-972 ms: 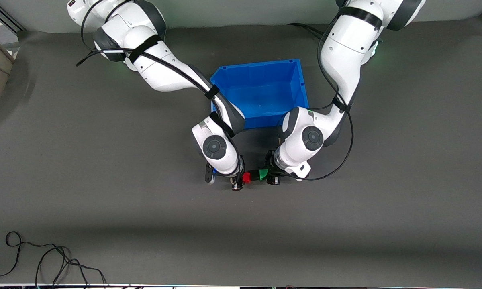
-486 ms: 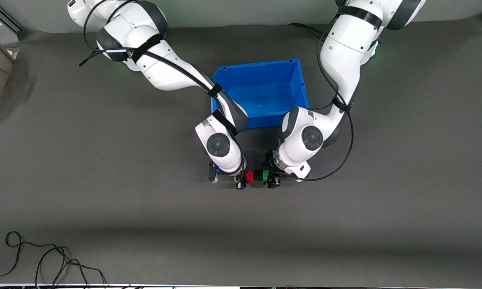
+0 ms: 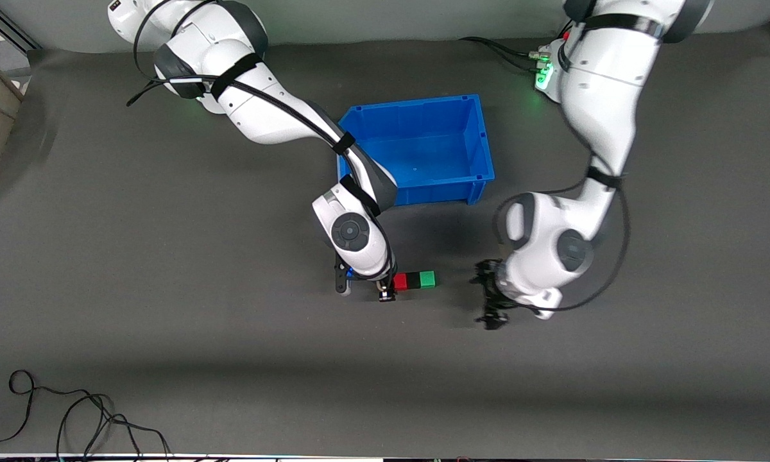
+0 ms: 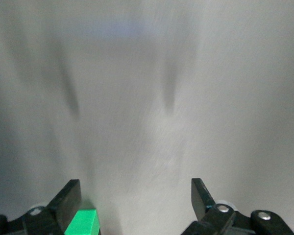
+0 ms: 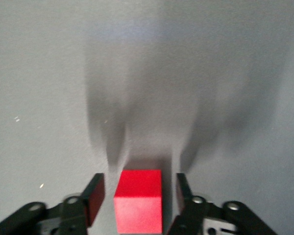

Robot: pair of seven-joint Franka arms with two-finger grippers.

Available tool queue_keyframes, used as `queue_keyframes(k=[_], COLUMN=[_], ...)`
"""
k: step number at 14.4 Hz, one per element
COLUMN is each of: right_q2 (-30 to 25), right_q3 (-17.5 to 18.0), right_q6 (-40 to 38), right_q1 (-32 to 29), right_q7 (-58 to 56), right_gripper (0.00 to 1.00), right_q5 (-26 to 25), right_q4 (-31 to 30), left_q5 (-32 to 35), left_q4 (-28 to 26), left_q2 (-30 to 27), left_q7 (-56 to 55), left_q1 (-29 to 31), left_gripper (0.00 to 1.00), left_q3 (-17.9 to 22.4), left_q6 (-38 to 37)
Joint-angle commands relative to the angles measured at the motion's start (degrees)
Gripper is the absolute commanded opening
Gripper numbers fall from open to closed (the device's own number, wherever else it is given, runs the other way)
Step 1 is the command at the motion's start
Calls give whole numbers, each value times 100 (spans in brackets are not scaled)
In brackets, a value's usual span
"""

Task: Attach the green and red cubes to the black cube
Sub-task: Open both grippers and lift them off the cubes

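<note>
1. Three small cubes lie in a straight row on the grey table [image 3: 167, 308], nearer to the front camera than the blue bin [image 3: 417, 144]: the red cube [image 3: 400, 281], the black cube [image 3: 414, 280] and the green cube [image 3: 427, 278].
2. The black cube is in the middle, touching the red cube on the side toward the right arm's end of the table and the green cube on the side toward the left arm's end.
3. The right gripper [image 3: 385, 290] is low at the red end of the row, beside the red cube.
4. In the right wrist view the red cube [image 5: 138, 199] sits between the two black fingers [image 5: 93, 196] of the right gripper [image 5: 137, 198]. A thin gap shows on each side of it, so the jaws are narrowly parted around the cube and not pressing it.
5. The left gripper [image 3: 491, 301] is over bare table toward the left arm's end, well apart from the green cube and blurred in the front view.
6. In the left wrist view the left gripper [image 4: 135, 200] has its jaws spread wide and nothing between them. The green cube [image 4: 82, 223] shows only as a corner at the frame's edge, next to one finger [image 4: 68, 200].
7. The blue bin is open-topped, and its visible floor is bare blue.
</note>
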Motion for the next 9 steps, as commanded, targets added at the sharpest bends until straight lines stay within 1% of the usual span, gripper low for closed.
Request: queue_keyframes(k=[1, 3, 5, 7, 9], right_q2=[-138, -392, -778, -1244, -1701], right_q3=[-50, -42, -42, -50, -50], right_q6=[-230, -632, -1281, -2002, -2451], right_q1=[-33, -155, -322, -568, -893], right_q7=[-178, -650, -1308, -2012, -2321], right_gripper=[99, 99, 99, 99, 99], right_q5=[18, 53, 62, 62, 71], right_q4=[148, 148, 148, 140, 140], left_q5=[65, 65, 195, 712, 1056], left_q4=[-97, -106, -106, -80, -79], left_q2=[-472, -788, -1192, -1640, -2053], left_q7=[891, 1839, 2824, 3616, 4468], left_q1=[674, 1218, 1720, 2168, 2372], left_gripper=[100, 100, 100, 100, 100], left_q3=[-47, -47, -3, 23, 23], left_q6=[-916, -1733, -2525, -3176, -3590])
